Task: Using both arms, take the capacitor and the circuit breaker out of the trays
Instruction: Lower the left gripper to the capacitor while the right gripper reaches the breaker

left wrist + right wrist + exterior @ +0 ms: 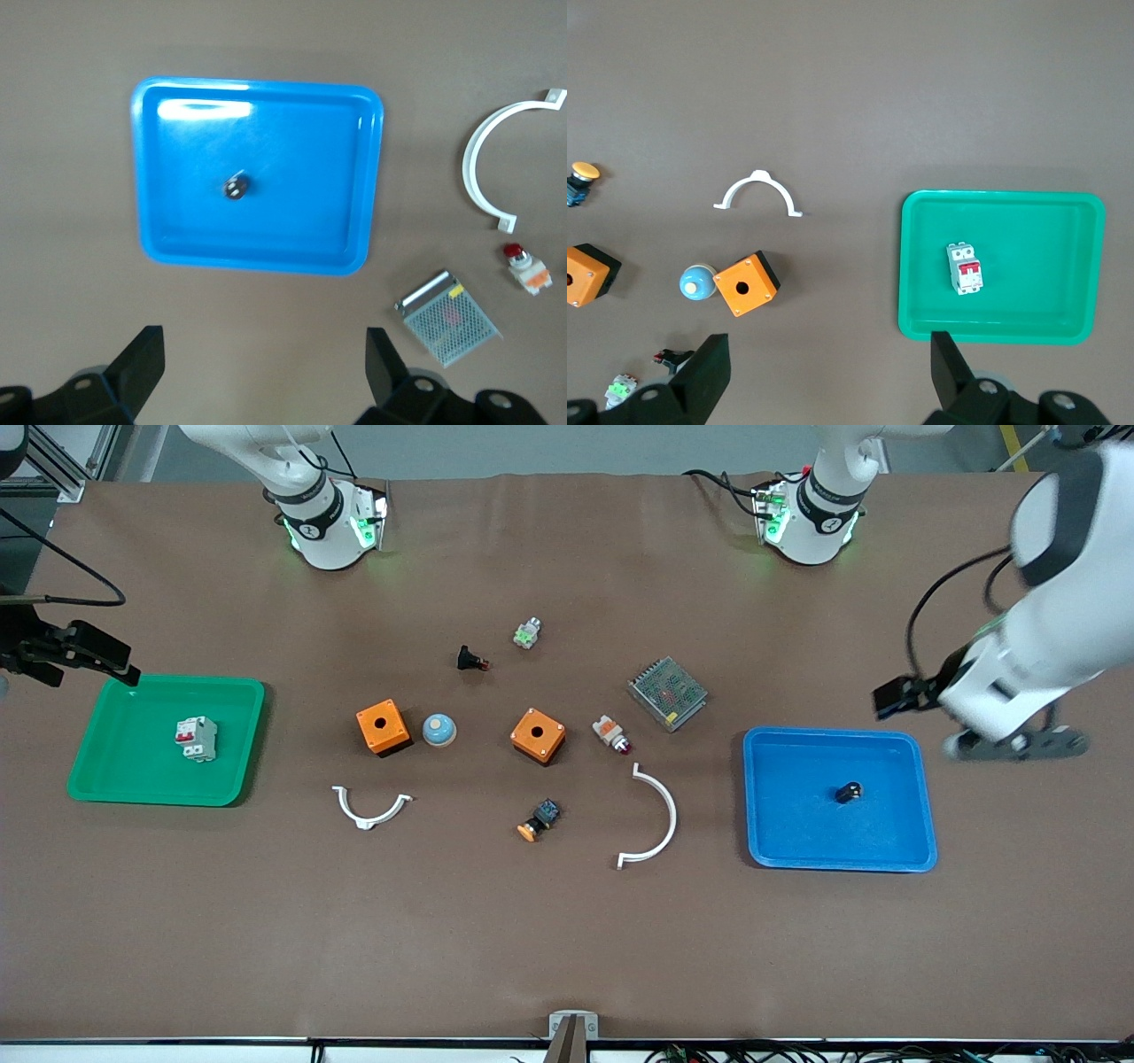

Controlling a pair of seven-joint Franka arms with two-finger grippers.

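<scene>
The capacitor point(849, 792), a tiny black cylinder with pale spots, lies in the blue tray point(753, 797). It also shows in the left wrist view point(236, 187) in that tray point(301, 230). The breaker point(196, 738), a white block with red levers, lies in the green tray point(115, 779). It also shows in the right wrist view point(966, 268) in that tray point(1045, 292). My left gripper point(897, 694) point(264, 341) is open and empty, raised over bare table beside the blue tray. My right gripper point(89, 657) point(830, 345) is open and empty, raised by the green tray's corner.
Between the trays lie two orange boxes point(383, 726) point(538, 735), a blue dome button point(438, 730), two white curved clips point(370, 808) point(654, 819), a mesh-covered unit point(667, 693), a black button part with a red tip point(471, 660), a white-and-orange part point(611, 734) and an orange-capped button point(539, 820).
</scene>
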